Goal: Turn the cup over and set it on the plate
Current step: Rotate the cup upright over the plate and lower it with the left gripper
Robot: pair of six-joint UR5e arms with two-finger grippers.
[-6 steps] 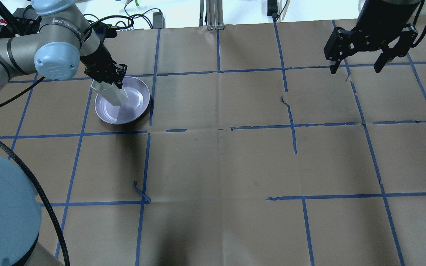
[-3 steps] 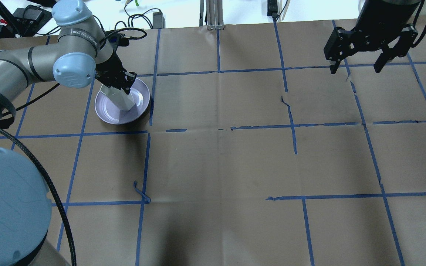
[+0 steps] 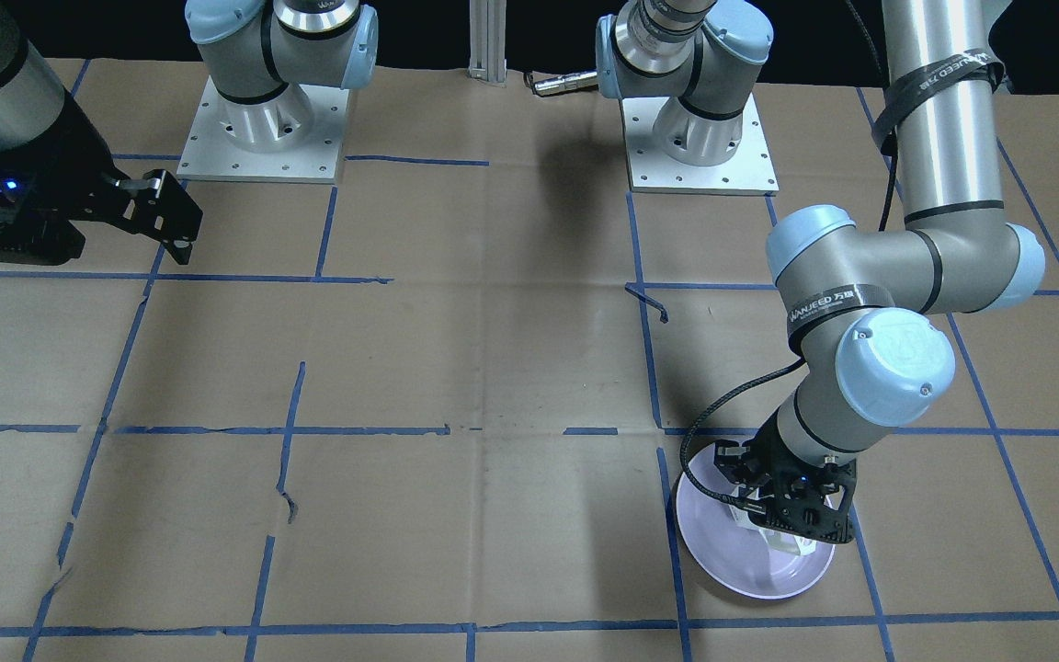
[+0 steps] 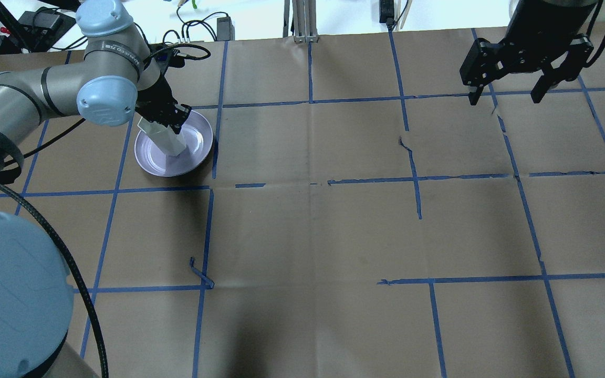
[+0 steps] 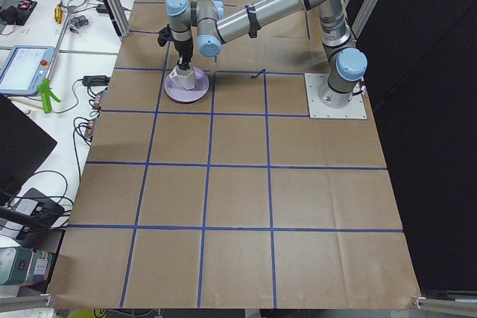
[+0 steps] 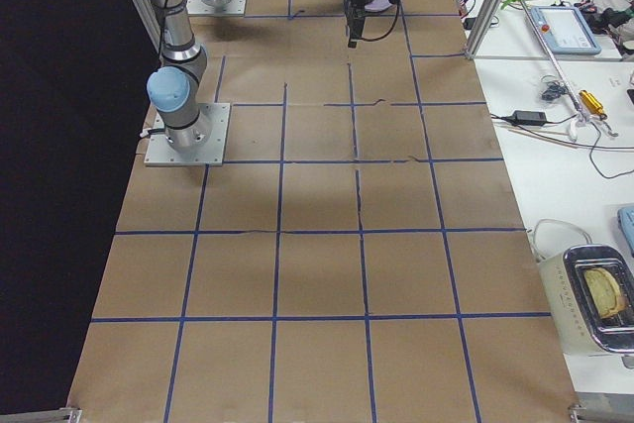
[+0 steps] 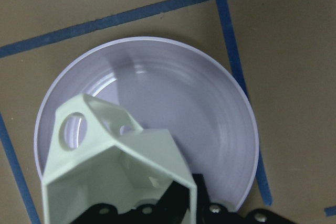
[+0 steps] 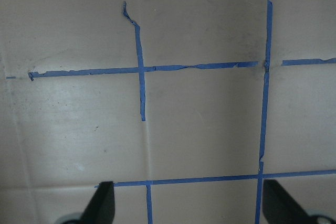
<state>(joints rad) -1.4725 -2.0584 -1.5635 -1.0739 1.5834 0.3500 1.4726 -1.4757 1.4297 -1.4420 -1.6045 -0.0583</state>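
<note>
The white faceted cup (image 4: 165,139) is held in my left gripper (image 4: 162,119), which is shut on it, over the left part of the pale lavender plate (image 4: 197,149). The cup is tilted, and I cannot tell whether it touches the plate. In the left wrist view the cup (image 7: 118,156) fills the lower left with its squared handle at the upper left, above the plate (image 7: 210,103). In the front-facing view the gripper (image 3: 791,515) covers most of the cup over the plate (image 3: 727,556). My right gripper (image 4: 507,94) is open and empty, high at the far right.
Brown paper with a blue tape grid covers the table (image 4: 313,231). Cables and a power brick (image 4: 223,23) lie beyond the far edge. The two arm bases (image 3: 254,119) stand on the robot's side. The right wrist view shows only paper and tape below the right gripper (image 8: 191,208).
My left arm has swung and its wrist has turned, so the cup sits steeper and slightly shifted over the plate. The right arm has not moved.
</note>
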